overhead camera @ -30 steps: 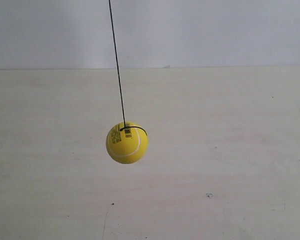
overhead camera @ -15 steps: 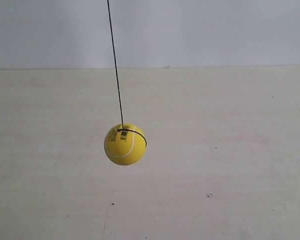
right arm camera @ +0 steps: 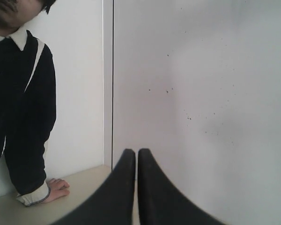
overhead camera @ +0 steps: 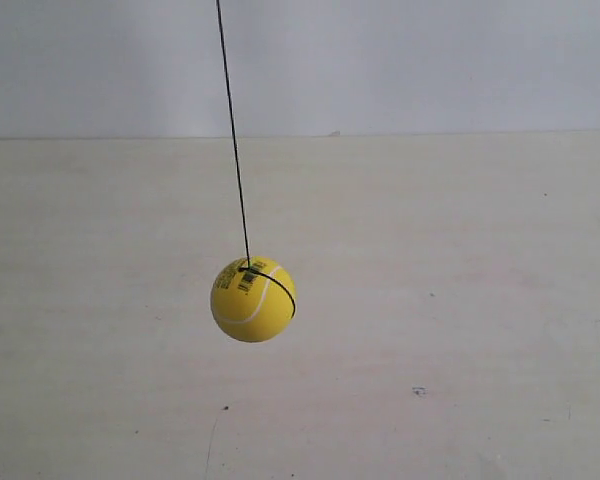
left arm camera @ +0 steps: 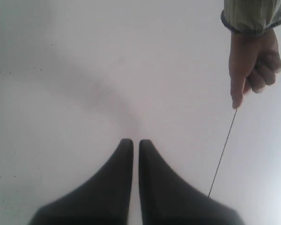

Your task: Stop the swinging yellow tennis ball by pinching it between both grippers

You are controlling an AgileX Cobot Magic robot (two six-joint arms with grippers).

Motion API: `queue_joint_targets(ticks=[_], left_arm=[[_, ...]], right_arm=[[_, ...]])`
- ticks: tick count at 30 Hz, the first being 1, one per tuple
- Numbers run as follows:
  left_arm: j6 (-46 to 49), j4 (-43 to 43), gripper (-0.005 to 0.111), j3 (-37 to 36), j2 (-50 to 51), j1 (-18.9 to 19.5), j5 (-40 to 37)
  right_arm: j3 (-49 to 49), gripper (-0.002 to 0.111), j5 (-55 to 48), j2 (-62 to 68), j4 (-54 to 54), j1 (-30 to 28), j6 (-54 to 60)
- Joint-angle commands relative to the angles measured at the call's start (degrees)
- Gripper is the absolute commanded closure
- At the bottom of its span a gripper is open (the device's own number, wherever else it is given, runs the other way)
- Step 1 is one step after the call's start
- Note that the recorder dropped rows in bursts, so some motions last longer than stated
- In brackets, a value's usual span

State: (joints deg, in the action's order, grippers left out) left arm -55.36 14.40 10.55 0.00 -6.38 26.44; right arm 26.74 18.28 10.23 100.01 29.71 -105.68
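The yellow tennis ball (overhead camera: 253, 300) hangs on a thin black string (overhead camera: 234, 140) above the pale table, left of the exterior view's centre. No arm shows in that view. In the left wrist view my left gripper (left arm camera: 136, 141) is shut with nothing between its black jaws; the string (left arm camera: 222, 152) runs past beside it, and the ball is hidden there. In the right wrist view my right gripper (right arm camera: 136, 151) is shut and empty, facing a white wall. The ball does not show in that view.
A person's hand (left arm camera: 252, 65) holds the string's upper end in the left wrist view. Another person in a dark top (right arm camera: 18, 117) leans on the table (right arm camera: 79, 185), a hand (right arm camera: 56, 185) resting on it. The pale table (overhead camera: 430, 330) meets a white wall (overhead camera: 430, 60) behind.
The ball has dropped lower in the exterior view and swung slightly, its seam and label turning. The string's tilt has shifted a little.
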Motion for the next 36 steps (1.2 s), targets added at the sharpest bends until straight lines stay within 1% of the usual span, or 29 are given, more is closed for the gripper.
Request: queue_joint_targets(ticks=[1,6,13,16,17,20,24,36], left_arm=[[-0.30,-3.05,0.102,-0.37,0.00,0.07,-4.17],[-0.30,-3.05,0.102,-3.43,0.00,0.07,-5.17],[-0.11,-4.87,0.102,-9.80,0.00,0.07,-13.92],[-0.17,-6.29,0.102,-10.55,0.00,0.07,-19.98],[-0.17,-6.29,0.102,-10.55,0.00,0.07,-25.26],[-0.17,-6.29,0.102,-10.55,0.00,0.12,-36.01],[0.06,-6.29,0.102,-10.55,0.00,0.58,-44.07],[0.30,-5.77,0.102,-10.55,0.00,0.58,-43.81]], right_arm=[[-0.23,0.108,-0.06,-0.43,-0.06,0.12,-0.27],[-0.23,0.108,-0.06,-0.43,-0.06,0.12,-0.27],[-0.23,0.108,-0.06,-0.43,-0.06,0.12,-0.27],[-0.23,0.108,-0.06,-0.43,-0.06,0.12,-0.27],[-0.23,0.108,-0.06,-0.43,-0.06,0.12,-0.27],[-0.23,0.108,-0.06,-0.43,-0.06,0.12,-0.27],[-0.23,0.108,-0.06,-0.43,-0.06,0.12,-0.27],[-0.23,0.108,-0.06,-0.43,-0.06,0.12,-0.46]])
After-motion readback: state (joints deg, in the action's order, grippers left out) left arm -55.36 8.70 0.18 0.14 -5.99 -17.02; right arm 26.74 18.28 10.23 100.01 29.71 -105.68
